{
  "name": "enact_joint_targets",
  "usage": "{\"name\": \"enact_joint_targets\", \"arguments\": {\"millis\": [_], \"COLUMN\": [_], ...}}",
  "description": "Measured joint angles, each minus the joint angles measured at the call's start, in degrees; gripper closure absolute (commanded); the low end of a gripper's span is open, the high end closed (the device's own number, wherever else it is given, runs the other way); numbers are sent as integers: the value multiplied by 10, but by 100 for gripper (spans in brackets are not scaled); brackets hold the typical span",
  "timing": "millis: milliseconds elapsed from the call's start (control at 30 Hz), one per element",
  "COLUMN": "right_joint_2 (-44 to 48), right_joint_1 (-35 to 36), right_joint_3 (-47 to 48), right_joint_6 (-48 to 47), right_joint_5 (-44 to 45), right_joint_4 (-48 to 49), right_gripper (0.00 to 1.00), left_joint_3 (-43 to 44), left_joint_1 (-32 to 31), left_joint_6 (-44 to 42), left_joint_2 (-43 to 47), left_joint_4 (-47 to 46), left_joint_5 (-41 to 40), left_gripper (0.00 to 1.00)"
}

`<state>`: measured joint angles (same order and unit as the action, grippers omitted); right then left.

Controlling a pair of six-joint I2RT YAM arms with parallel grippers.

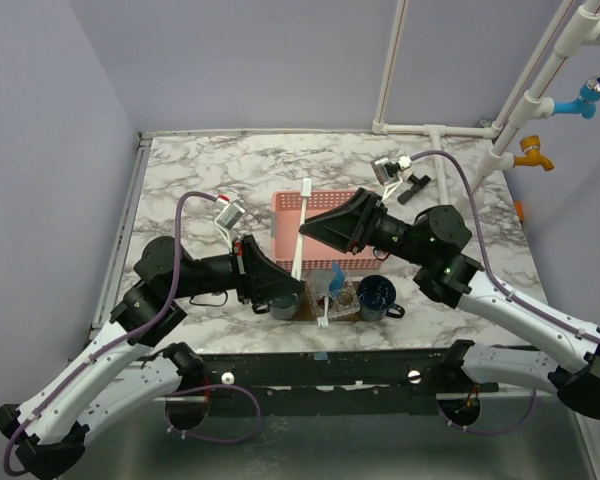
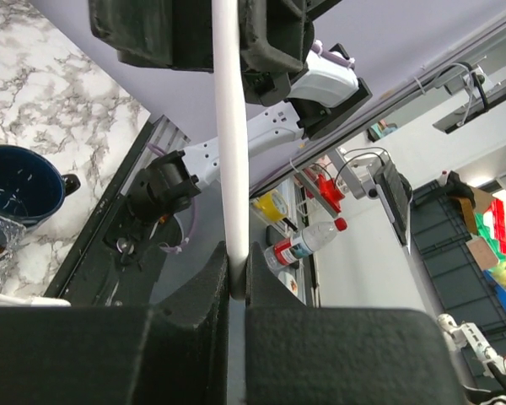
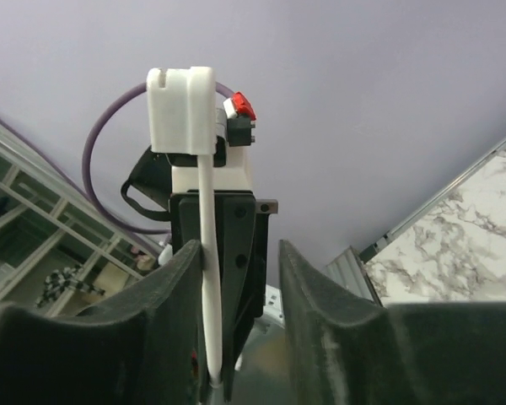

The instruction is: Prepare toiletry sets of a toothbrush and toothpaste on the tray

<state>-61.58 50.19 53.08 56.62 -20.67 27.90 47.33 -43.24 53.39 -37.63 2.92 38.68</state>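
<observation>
A white toothbrush (image 1: 300, 228) is held roughly level over the pink basket. My left gripper (image 1: 288, 280) is shut on its near end, and the left wrist view shows the handle (image 2: 229, 126) pinched between the jaws (image 2: 236, 270). My right gripper (image 1: 304, 229) is open around the handle farther along. In the right wrist view the handle (image 3: 207, 278) lies against the left finger, and the gripper (image 3: 240, 261) has a wide gap on the other side. A second white toothbrush (image 1: 325, 306) stands in the clear holder on the brown tray (image 1: 307, 308). I cannot make out the toothpaste.
A pink mesh basket (image 1: 325, 205) sits behind the tray. A grey cup (image 1: 284, 306) stands at the tray's left end and a dark blue mug (image 1: 376, 297) at its right end, with a light blue thing (image 1: 329, 282) between them. A small black part (image 1: 416, 186) lies at the back right.
</observation>
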Motion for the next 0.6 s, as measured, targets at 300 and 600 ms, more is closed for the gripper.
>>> {"name": "enact_joint_targets", "arguments": {"millis": [300,600], "right_joint_2": [14,37], "right_joint_1": [0,0], "right_joint_3": [43,139], "right_joint_6": [-111,-299], "right_joint_5": [-46,-85], "right_joint_4": [-141,-331], "right_gripper": [37,28], "left_joint_3": [0,0], "left_joint_1": [0,0], "left_joint_6": [-4,-9], "left_joint_2": [16,27], "left_joint_4": [36,59], "left_joint_5": [19,85], "left_gripper": [100,100]}}
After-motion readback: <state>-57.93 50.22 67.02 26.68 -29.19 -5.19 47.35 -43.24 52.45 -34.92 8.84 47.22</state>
